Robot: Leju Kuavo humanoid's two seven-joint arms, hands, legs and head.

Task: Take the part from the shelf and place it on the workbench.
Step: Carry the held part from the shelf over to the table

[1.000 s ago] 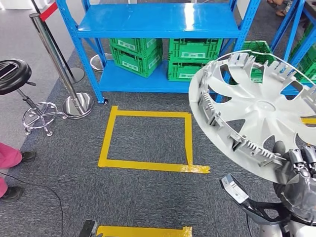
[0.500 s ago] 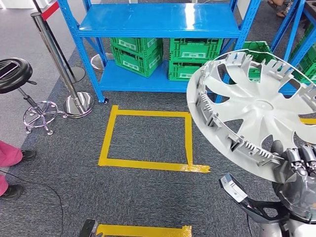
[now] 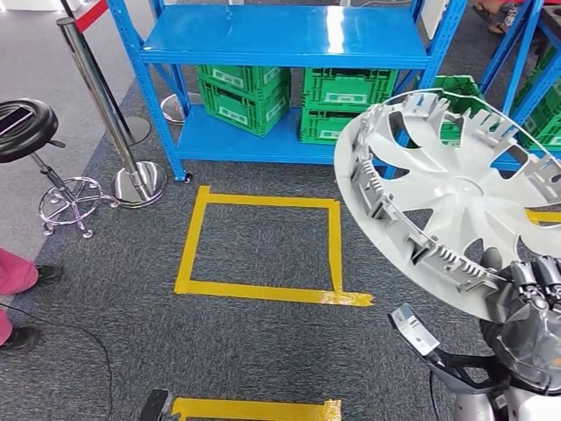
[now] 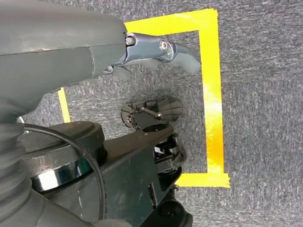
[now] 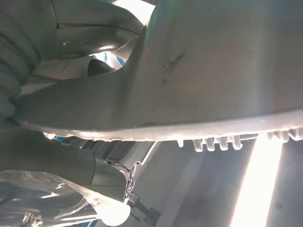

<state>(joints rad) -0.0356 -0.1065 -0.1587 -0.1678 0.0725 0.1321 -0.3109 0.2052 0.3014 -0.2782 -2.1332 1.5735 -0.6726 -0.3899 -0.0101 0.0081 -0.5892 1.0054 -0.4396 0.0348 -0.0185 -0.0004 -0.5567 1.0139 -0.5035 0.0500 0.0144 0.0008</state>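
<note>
Since the earlier frames, almost nothing has moved: the silver wheel cover (image 3: 457, 197) has tilted only slightly and stays at the right side of the head view. It is a round disc, so it has no long axis. It is held tilted, its ribbed inner face and clips turned up toward the camera, its rim rising toward the upper right. The right hand (image 3: 529, 303) grips the cover's lower edge at the lower right of the frame. The left hand (image 4: 157, 49) hangs over grey carpet (image 3: 265, 346) with yellow tape (image 3: 265, 292); its fingers lie straight, holding nothing. Blue shelving (image 3: 278, 39) with green crates (image 3: 244, 92) fills the upper centre.
</note>
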